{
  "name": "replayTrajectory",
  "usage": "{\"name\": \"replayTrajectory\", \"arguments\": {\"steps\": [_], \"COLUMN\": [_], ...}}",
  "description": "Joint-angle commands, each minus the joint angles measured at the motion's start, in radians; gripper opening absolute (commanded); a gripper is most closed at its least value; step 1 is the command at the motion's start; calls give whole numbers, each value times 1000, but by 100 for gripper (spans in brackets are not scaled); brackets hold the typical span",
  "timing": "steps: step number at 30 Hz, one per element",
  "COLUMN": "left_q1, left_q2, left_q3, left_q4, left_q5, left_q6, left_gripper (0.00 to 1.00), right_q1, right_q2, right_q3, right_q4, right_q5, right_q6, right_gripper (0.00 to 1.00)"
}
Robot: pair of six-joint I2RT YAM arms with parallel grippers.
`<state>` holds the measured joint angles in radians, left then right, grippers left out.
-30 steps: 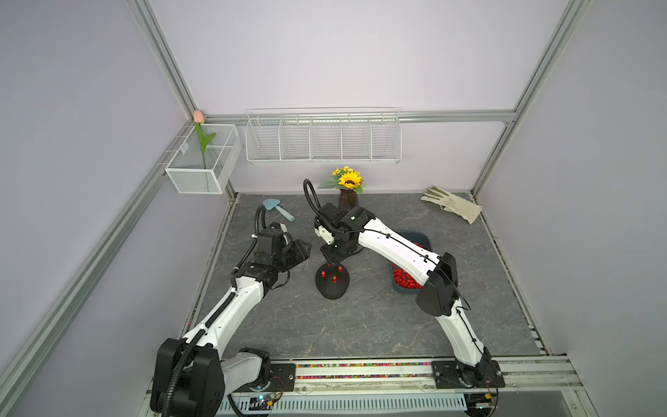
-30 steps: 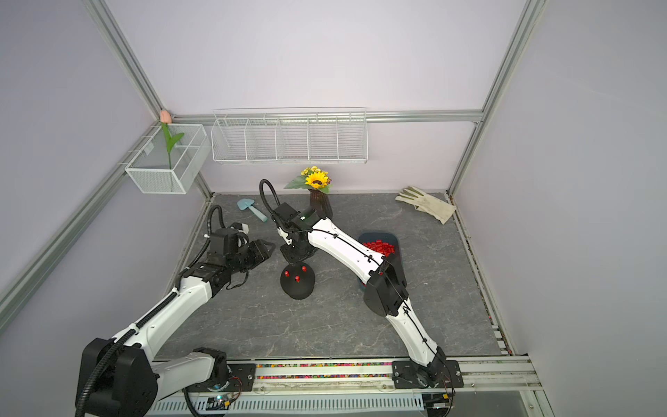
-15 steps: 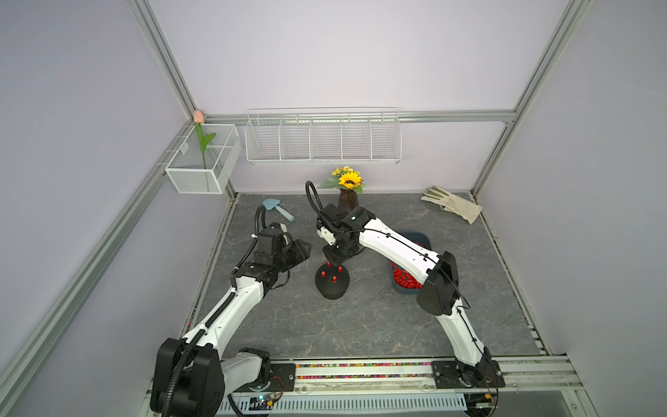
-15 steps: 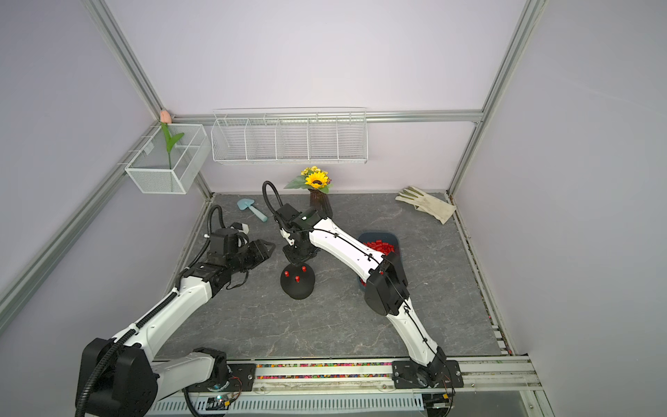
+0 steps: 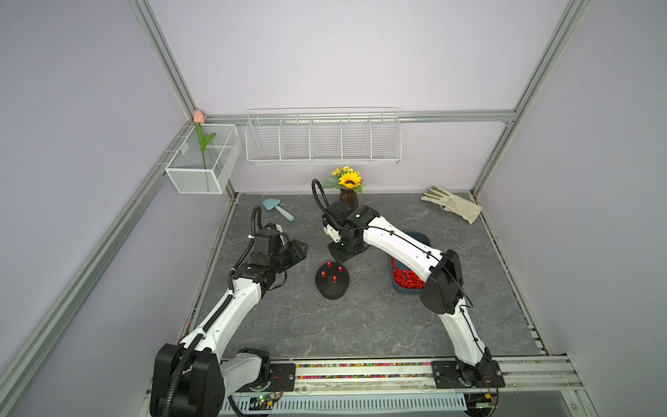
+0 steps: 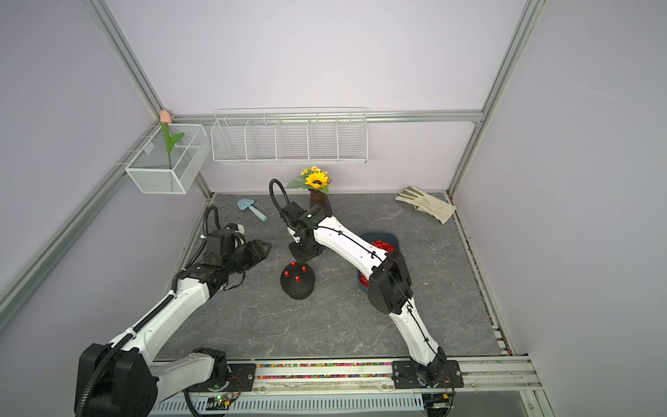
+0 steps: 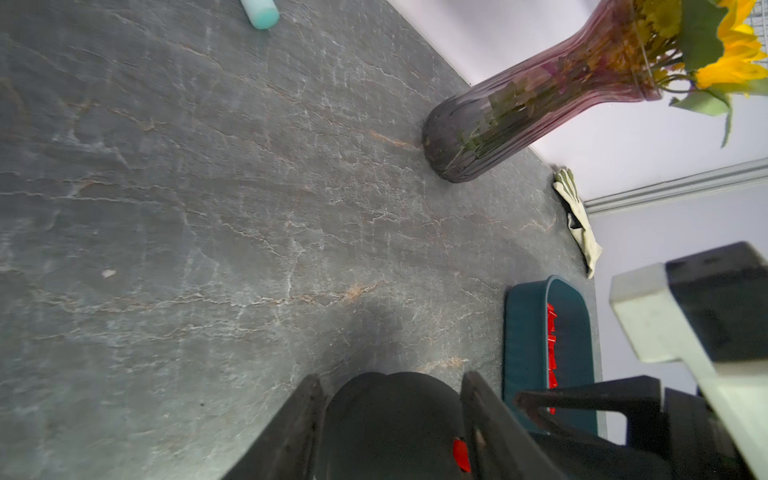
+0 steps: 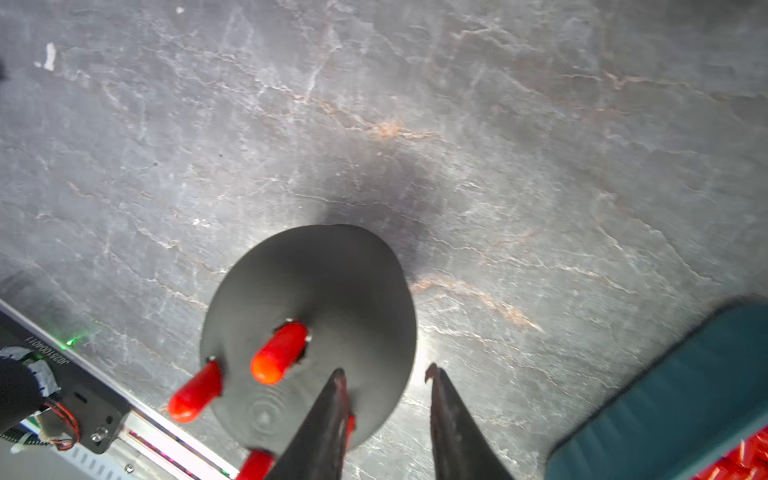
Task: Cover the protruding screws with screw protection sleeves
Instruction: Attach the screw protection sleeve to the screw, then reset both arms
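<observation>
Four red sleeves (image 5: pixel 334 278) stand on black dome (image 5: pixel 334 290) at bench (image 5: pixel 325 325) centre; more in blue tray (image 5: pixel 418 237) toward right edge. Right gripper (image 8: pixel 385 370) jaws apart, empty, above dome. Left gripper (image 7: pixel 390 376) apart, empty, left of dome.

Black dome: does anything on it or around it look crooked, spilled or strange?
Nothing stands out. Four red sleeves stand on the dome, none lies loose on the table beside it, and the spare sleeves are inside the blue tray.
</observation>
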<state>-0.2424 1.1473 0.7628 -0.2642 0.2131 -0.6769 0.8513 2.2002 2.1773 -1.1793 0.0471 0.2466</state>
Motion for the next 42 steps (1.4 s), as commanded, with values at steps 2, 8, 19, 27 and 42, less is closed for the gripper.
{"name": "replayTrajectory", "arguments": {"steps": [2,8,19,27,42], "left_q1": [14,17,18,22,99], "left_q2": [-61,-103,-96,27,335], "left_q3": [4,28,-70,-301,-318], "left_q4": [-84,-149,65,651,1002], "left_q5": [-123,-334,-798,-888,-754], "left_q6": [53,108,343,600,618], "left_gripper": [60,83,100,100,100], "right_q1": [-51,-159,-452,-604,-760], "right_q2": [-191,-459,-961,-1208,-1024], "right_q3": [-116,-439,-1119,-1499,-1711], "right_q4": [88,313,724,972,1418], "right_q5": [67,122,296,469,557], "right_q6": [26,66,65,-43,-109], "right_gripper": [36,54,89,89,89]}}
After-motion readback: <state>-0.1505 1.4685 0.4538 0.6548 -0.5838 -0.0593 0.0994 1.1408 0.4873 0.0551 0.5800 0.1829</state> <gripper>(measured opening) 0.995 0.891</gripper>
